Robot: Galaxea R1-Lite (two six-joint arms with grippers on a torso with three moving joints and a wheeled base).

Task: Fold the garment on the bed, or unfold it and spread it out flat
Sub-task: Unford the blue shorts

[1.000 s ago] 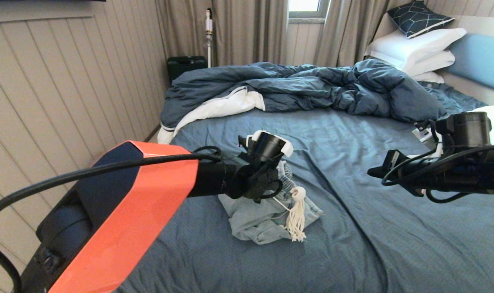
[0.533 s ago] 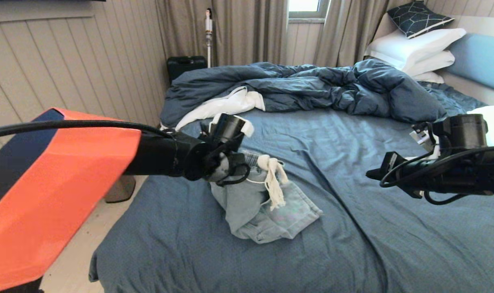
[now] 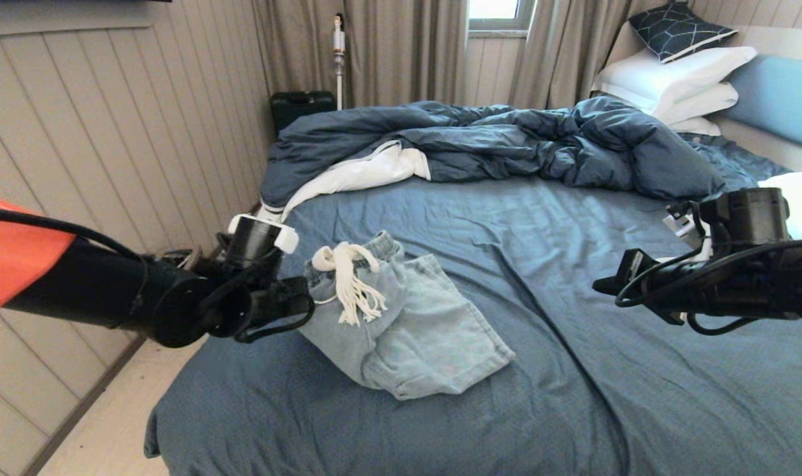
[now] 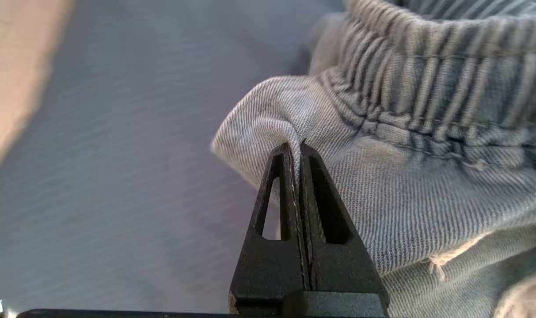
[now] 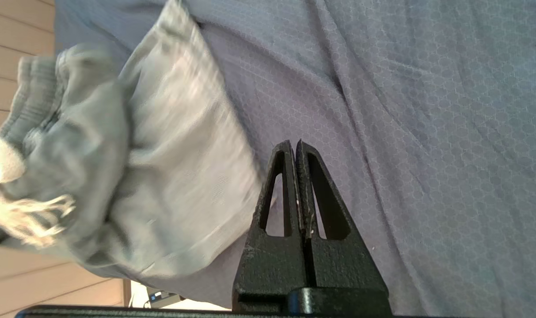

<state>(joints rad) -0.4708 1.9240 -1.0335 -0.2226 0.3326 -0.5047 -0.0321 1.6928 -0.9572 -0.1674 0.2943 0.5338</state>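
Note:
The garment [image 3: 407, 324], pale denim shorts with a gathered waistband, lies half spread on the bed [image 3: 605, 396] near its left edge. Its white tasselled drawstring [image 3: 348, 284] is draped over the waistband. My left gripper [image 3: 303, 299] reaches in from the left and is shut on a fold of denim just under the waistband; the left wrist view shows the cloth [image 4: 427, 185] pinched between the tips of that gripper [image 4: 295, 145]. My right gripper [image 3: 602, 285] hovers over the sheet to the right of the shorts. In its wrist view it [image 5: 293, 143] is shut on nothing, and the shorts [image 5: 170, 168] lie beside it.
A rumpled dark blue duvet [image 3: 506, 142] with white lining fills the far half of the bed. White pillows [image 3: 678, 79] lean on the light blue headboard [image 3: 781, 92] at the back right. A panelled wall [image 3: 110, 132] stands close along the bed's left side. A black case [image 3: 301, 106] sits beyond.
My left arm has swung left toward the bed's left edge, pulling the waistband with it. The bunched shorts have stretched out flatter. The right arm has stayed still.

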